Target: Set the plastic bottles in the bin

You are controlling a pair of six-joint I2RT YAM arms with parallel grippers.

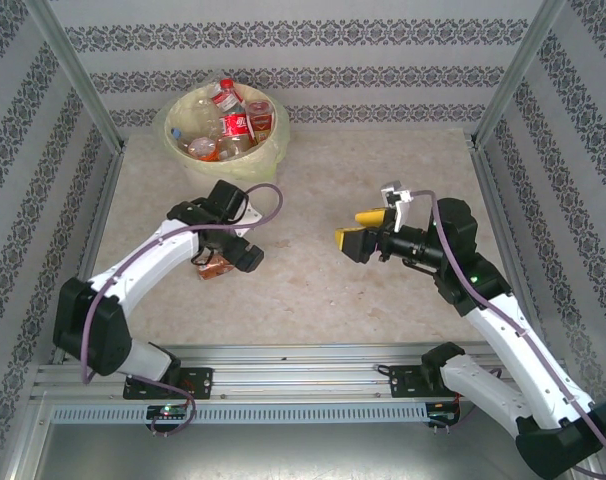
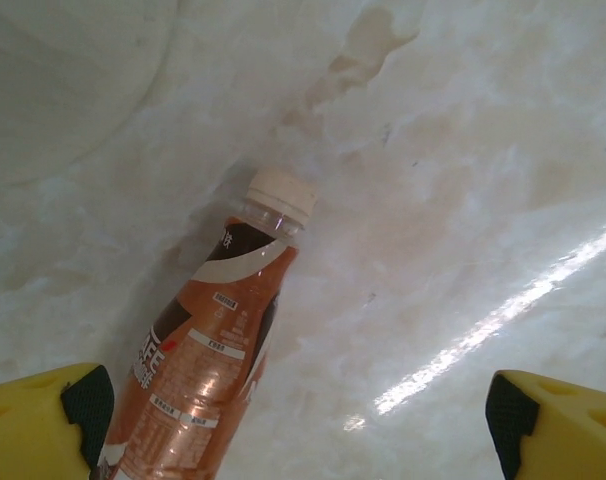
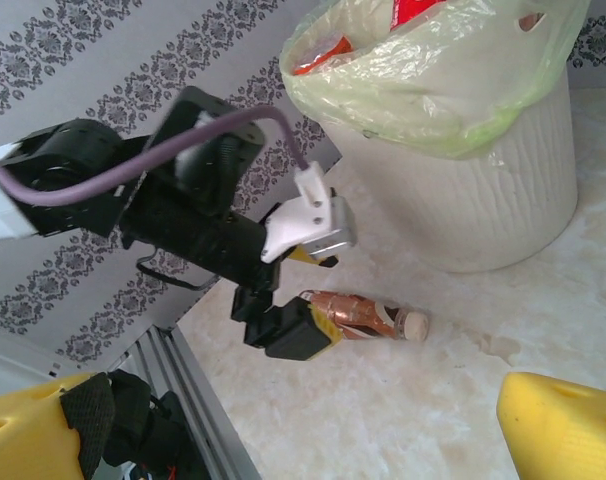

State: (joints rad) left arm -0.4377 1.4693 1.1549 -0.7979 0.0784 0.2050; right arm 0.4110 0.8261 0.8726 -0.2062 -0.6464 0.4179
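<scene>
Left gripper (image 2: 303, 425) hangs over the bottle (image 2: 208, 370) on the table (image 2: 463, 200), jaws released; next: lower, clench, carry to the bin (image 1: 245, 168). Right gripper (image 1: 358, 232) gapes empty.

Bin (image 1: 266, 158) of bottles (image 1: 233, 125) at the back, left hand (image 1: 223, 258) over a brown bottle (image 1: 211, 268), right hand (image 1: 355, 230) open.

Setting: robot laboratory test cell.
Frame: aluminium posts (image 1: 80, 85), upper left and upper right.
Walls: patterned wallpaper panels (image 1: 313, 35), top and both sides.
Bench: marble-look bench (image 1: 383, 170), centre.
Mounting: slotted aluminium rails (image 1: 303, 360), bottom, bearing the left arm (image 1: 143, 265) and right arm (image 1: 503, 325).
</scene>
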